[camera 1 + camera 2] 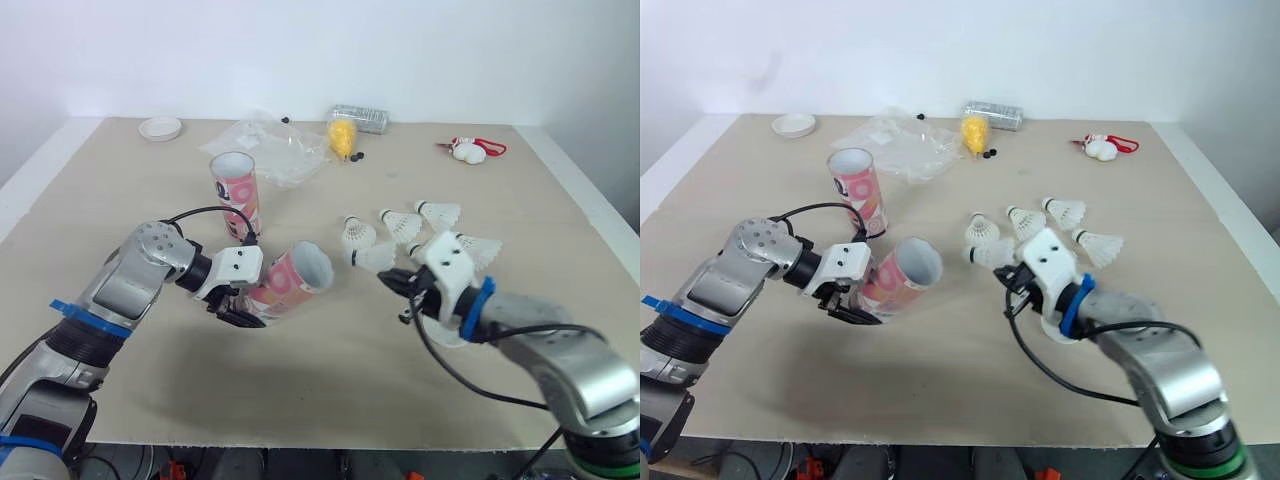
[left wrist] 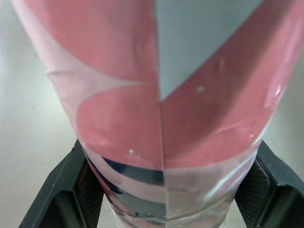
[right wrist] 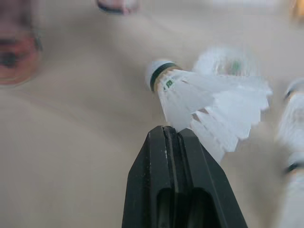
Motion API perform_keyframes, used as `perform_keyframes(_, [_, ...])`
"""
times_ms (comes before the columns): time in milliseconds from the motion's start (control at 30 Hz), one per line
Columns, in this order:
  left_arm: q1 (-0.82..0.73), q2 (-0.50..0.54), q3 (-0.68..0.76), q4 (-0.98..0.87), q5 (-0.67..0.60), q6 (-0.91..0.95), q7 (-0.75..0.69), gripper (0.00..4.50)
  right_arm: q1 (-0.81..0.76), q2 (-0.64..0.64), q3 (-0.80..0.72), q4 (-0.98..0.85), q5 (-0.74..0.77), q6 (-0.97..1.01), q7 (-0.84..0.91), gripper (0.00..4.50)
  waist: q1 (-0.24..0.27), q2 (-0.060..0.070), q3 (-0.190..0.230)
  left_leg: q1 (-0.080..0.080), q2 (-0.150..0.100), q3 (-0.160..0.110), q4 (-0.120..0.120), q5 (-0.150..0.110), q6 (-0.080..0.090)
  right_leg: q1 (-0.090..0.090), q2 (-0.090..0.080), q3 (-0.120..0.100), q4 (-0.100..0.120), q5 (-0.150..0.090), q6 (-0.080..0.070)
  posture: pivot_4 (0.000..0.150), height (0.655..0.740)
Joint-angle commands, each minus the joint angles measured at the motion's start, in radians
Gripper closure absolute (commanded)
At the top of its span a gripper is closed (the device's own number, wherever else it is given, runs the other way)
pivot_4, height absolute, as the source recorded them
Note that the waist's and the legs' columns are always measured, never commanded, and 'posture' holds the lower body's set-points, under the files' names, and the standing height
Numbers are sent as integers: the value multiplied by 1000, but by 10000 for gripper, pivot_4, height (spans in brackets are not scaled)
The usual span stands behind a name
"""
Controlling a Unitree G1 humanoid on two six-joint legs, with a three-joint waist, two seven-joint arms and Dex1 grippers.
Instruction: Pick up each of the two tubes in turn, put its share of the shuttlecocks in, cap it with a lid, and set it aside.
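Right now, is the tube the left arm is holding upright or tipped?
Tipped. The held tube leans steeply, its open mouth aimed sideways toward the shuttlecocks, while the other tube stands upright behind it.

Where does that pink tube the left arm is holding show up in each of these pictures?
Left eye view: held tube, tilted, left of centre.
Right eye view: same place.
Left wrist view: close up between the jaws.
Right wrist view: likely the pink shape past the shuttlecock.
Shared landmark: the upright tube behind it.
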Motion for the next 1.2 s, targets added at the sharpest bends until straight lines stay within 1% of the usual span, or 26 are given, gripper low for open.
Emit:
perform_keyframes(33, [-13, -24, -38, 60, 13, 12, -13, 14097, -75, -100, -100, 21, 18, -218, 211, 44649, 0, 0, 0, 0, 0, 0, 0, 0, 0, 0, 0, 0, 0, 0, -1, 1500, 7400])
perform_keyframes(100, [-33, -38, -39, 84, 15, 17, -18, 14097, -121, -153, -101, 74, -11, -349, 316, 44649, 1, 0, 0, 1, 0, 0, 1, 1, 1, 1, 0, 0, 0, 0, -1, 1500, 7400])
perform_keyframes(133, [-43, -46, -42, 96, 17, 18, -21, 14097, -171, -180, -90, 115, -33, -435, 378, 44649, 1, 1, 0, 1, 0, 0, 2, 1, 1, 2, 0, 0, 0, 0, -1, 1500, 7400])
perform_keyframes(233, [-64, -67, -46, 114, 18, 32, -26, 14097, -310, -203, -39, 223, -109, -631, 466, 44649, 1, 2, 1, 0, 0, 2, 4, 1, 2, 1, -1, 1, 0, 2, 0, 1500, 7400])
perform_keyframes(300, [-70, -73, -45, 112, 18, 40, -31, 14097, -350, -206, -1, 257, -143, -702, 510, 44649, 2, 1, 0, 0, 0, 2, 4, 2, 3, 2, -1, 0, -1, 2, 0, 1500, 7400])
perform_keyframes(367, [-74, -80, -41, 107, 15, 52, -30, 14097, -379, -190, 33, 276, -165, -712, 512, 44649, 3, 1, 0, -1, 0, 2, 4, 2, 3, 2, -1, 0, -1, 1, 0, 1500, 7400])
perform_keyframes(500, [-77, -98, -30, 73, -6, 101, -24, 14097, -411, -150, 126, 318, -243, -793, 537, 44649, 3, 1, 1, -2, 0, 3, 4, 2, 3, 1, -1, 1, -1, 2, 1, 1500, 7400])
perform_keyframes(600, [-73, -97, -27, 60, -5, 117, -18, 14097, -419, -135, 156, 334, -275, -838, 553, 44649, 5, 1, 1, -3, 0, 2, 3, 2, 3, 0, -1, 1, -1, 3, 4, 1500, 7400])
perform_keyframes(833, [-59, -90, -23, 39, -6, 132, -7, 14097, -452, -84, 227, 362, -348, -907, 567, 44649, 5, 2, 1, -3, 0, 2, 2, 2, 3, -1, -1, 0, 0, 3, 4, 1500, 7400])
perform_keyframes(900, [-57, -89, -23, 37, -7, 133, -4, 14097, -465, -71, 235, 365, -343, -894, 575, 44649, 5, 2, 1, -3, 0, 2, 2, 2, 3, -1, -1, 0, 0, 3, 4, 1500, 7400])
perform_keyframes(967, [-56, -88, -23, 38, -5, 130, 2, 14097, -473, -60, 228, 348, -302, -863, 587, 38535, 6, 2, 1, -3, 0, 2, 3, 2, 3, -1, -1, 0, 0, 3, 4, 1500, 7400])
perform_keyframes(1000, [-56, -89, -22, 42, -2, 124, 6, 14097, -475, -58, 220, 340, -284, -853, 593, 36174, 6, 2, 1, -3, 0, 2, 3, 2, 3, -1, -1, 0, 0, 3, 4, 1500, 7400])
perform_keyframes(1033, [-56, -90, -22, 47, 1, 118, 12, 14097, -473, -55, 210, 332, -260, -839, 599, 31836, 6, 2, 1, -3, 0, 2, 3, 2, 3, -1, -1, 0, 0, 3, 4, 1500, 7400])
perform_keyframes(1067, [-56, -90, -21, 53, 5, 113, 16, 14097, -469, -49, 193, 323, -225, -811, 597, 25309, 6, 2, 1, -3, 0, 2, 3, 2, 3, -1, -1, 0, 0, 3, 4, 1500, 7400])
perform_keyframes(1100, [-57, -90, -21, 59, 9, 104, 20, 14097, -465, -50, 180, 318, -206, -799, 597, 21539, 7, 2, 1, -3, 0, 2, 3, 2, 3, -1, -1, 0, 0, 3, 4, 1500, 7400])
perform_keyframes(1133, [-57, -90, -21, 64, 12, 96, 23, 14097, -457, -56, 168, 313, -185, -791, 603, 14263, 7, 2, 1, -3, 0, 2, 3, 2, 3, -1, -1, 0, 0, 3, 4, 1500, 7400])
perform_keyframes(1167, [-57, -90, -21, 69, 14, 91, 25, 14097, -445, -54, 144, 302, -136, -737, 591, 12767, 8, 2, 1, -3, 0, 2, 3, 2, 3, -1, -1, 0, 0, 3, 4, 1500, 7400])
perform_keyframes(1200, [-57, -91, -20, 75, 15, 85, 27, 14097, -437, -48, 121, 296, -96, -693, 573, 7265, 8, 2, 1, -3, 0, 2, 3, 2, 3, 0, -1, 0, 0, 3, 3, 1500, 7400])
